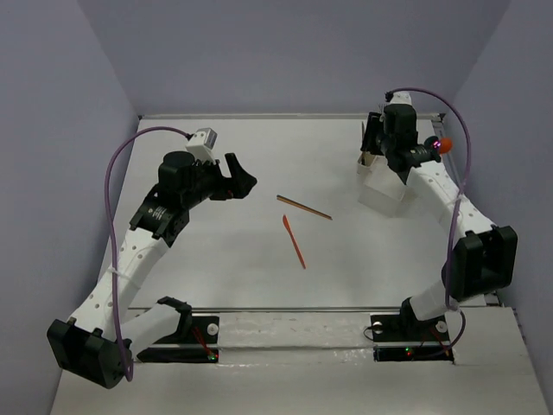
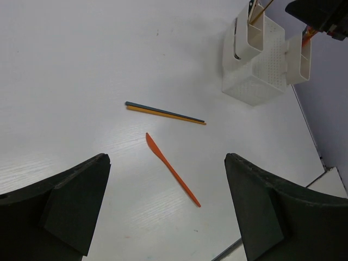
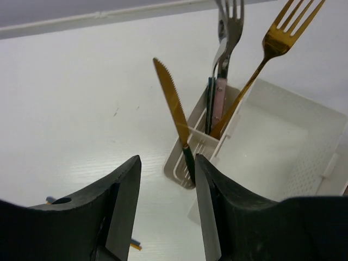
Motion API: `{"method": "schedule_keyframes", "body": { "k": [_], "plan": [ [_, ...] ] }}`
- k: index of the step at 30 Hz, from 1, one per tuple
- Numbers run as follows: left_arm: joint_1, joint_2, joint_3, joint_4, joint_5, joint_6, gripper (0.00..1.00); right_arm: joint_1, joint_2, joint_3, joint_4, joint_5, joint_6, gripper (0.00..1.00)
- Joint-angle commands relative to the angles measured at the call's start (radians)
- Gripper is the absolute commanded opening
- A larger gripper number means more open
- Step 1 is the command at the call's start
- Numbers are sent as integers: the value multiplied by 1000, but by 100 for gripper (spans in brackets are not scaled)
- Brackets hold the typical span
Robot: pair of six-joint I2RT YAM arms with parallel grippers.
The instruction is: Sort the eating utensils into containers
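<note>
TOP VIEW
The left gripper (image 1: 242,177) is wide open and holds nothing, left of centre above the table (image 1: 216,285). Two sticks (image 1: 304,207) lie touching side by side, just to its right. Their long axis runs from the gripper toward the right arm, slanting slightly toward the bases. One orange knife (image 1: 294,240) lies just beside them on the near side, with its axis pointing mostly at the near edge. The right gripper (image 1: 380,154) hangs over the containers (image 1: 380,192) at the far right, well apart from all three pieces. Judgement: the left arm is the nearer one for the next pick.

LEFT WRIST VIEW
Count on the table: one dark stick, one gold stick and one orange knife. All three lie ahead of the spread fingers, and the containers stand beyond them at upper right.

RIGHT WRIST VIEW
The fingers are parted and clamp nothing. One gold knife (image 3: 173,103) stands tilted, handle down, in the tan cup (image 3: 176,163), directly ahead of the gap. At least two forks (image 3: 283,32) stand in the same cup, with the white bin (image 3: 283,157) adjoining
</note>
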Motion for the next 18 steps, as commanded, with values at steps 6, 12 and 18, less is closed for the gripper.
{"method": "schedule_keyframes", "body": {
  "k": [6,12,18],
  "plan": [
    [-3,38,93,11,-44,73,99,351,-119,-173,-281,-169,123,49],
    [-3,75,115,48,-13,66,99,503,-35,-224,-357,-178,239,56],
    [-3,87,115,56,9,63,99,613,167,-107,-386,-176,244,55]
  ]
}}
